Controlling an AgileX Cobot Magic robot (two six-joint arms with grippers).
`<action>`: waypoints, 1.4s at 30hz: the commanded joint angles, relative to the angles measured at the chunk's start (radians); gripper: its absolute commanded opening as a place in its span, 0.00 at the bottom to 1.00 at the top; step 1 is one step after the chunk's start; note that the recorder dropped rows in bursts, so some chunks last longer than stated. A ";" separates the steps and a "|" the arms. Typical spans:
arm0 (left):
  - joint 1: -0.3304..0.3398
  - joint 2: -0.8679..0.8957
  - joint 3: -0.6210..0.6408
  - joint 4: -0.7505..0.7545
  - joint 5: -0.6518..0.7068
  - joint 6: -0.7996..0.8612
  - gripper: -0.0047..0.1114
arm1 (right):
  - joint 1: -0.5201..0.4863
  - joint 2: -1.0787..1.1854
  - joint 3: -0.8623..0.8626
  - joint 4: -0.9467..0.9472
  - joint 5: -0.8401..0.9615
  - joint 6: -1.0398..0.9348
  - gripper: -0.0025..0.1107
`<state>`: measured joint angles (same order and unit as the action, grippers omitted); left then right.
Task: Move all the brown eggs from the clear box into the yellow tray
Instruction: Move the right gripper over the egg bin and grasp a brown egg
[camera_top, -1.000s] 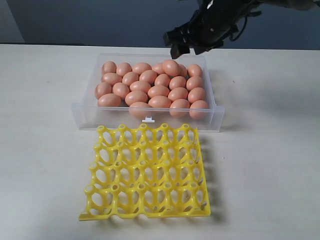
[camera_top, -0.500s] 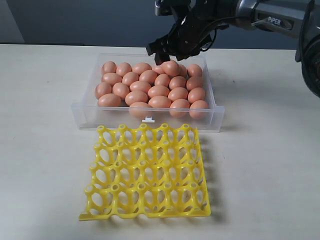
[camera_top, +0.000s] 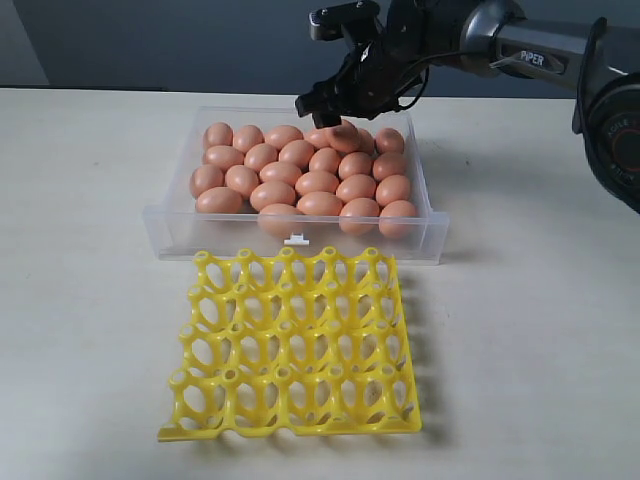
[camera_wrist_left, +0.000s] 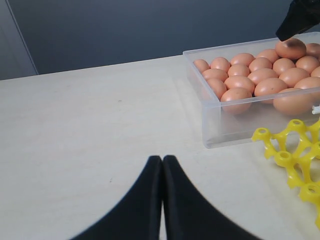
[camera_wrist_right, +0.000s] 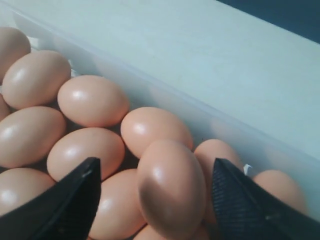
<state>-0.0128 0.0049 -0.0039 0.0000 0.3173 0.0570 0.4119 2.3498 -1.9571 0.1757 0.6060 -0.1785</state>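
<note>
The table (camera_top: 80, 330) bears the box (camera_top: 200, 238), the tray (camera_top: 283, 328) just before it — all the eggs (camera_top: 300, 180) lie in the box. The right gripper (camera_wrist_right: 156, 197) gapes wide astride the top egg (camera_wrist_right: 167, 170), not pinching it; the left gripper (camera_wrist_left: 162, 160) is pressed closed.

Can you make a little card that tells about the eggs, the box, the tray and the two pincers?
eggs: brown eggs, all piled in the clear box
tray: yellow tray, every cup empty, beside the box
right pincer: open, jaws either side of the top egg
left pincer: shut, over the table, away from the box
</note>
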 joint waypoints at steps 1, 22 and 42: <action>0.004 -0.005 0.004 0.000 -0.010 0.000 0.04 | -0.003 -0.002 -0.008 -0.014 -0.009 0.000 0.56; 0.004 -0.005 0.004 0.000 -0.010 0.000 0.04 | -0.003 0.033 -0.008 -0.066 0.021 0.000 0.43; 0.004 -0.005 0.004 0.000 -0.010 0.000 0.04 | -0.003 0.064 -0.008 -0.007 0.004 0.000 0.13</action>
<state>-0.0128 0.0049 -0.0039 0.0000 0.3173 0.0570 0.4119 2.4130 -1.9613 0.1450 0.6083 -0.1762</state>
